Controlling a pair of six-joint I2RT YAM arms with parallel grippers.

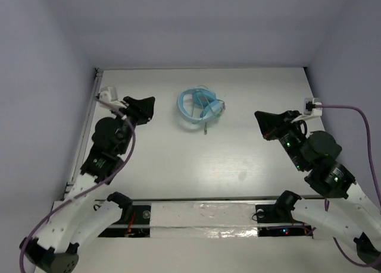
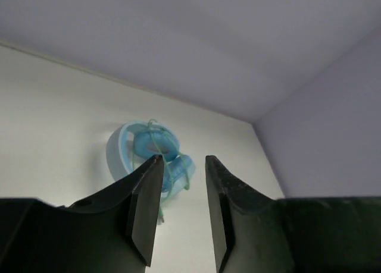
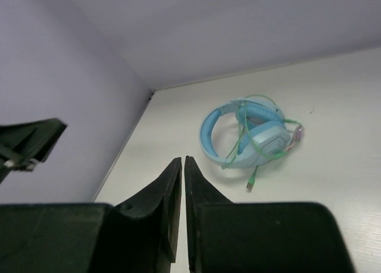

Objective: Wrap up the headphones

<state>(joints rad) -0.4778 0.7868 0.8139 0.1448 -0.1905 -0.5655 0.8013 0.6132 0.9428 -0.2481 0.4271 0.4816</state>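
The light blue headphones (image 1: 199, 108) lie on the white table at the back centre, with the thin pale green cable looped over the earcups. The cable's plug end (image 3: 250, 187) trails toward the near side. My left gripper (image 1: 150, 102) hovers to the headphones' left, apart from them. In the left wrist view the left gripper (image 2: 183, 161) has a clear gap between its fingers and nothing in it, with the headphones (image 2: 149, 145) beyond. My right gripper (image 1: 259, 116) is off to their right, shut and empty. In the right wrist view the headphones (image 3: 250, 136) lie ahead of the right gripper (image 3: 182, 160).
Lilac walls close the table at the back and both sides. A white bracket (image 1: 107, 96) sits at the back left and another (image 1: 312, 103) at the right, with a purple cable (image 1: 345, 108) plugged in. A shiny taped strip (image 1: 202, 216) runs along the near edge.
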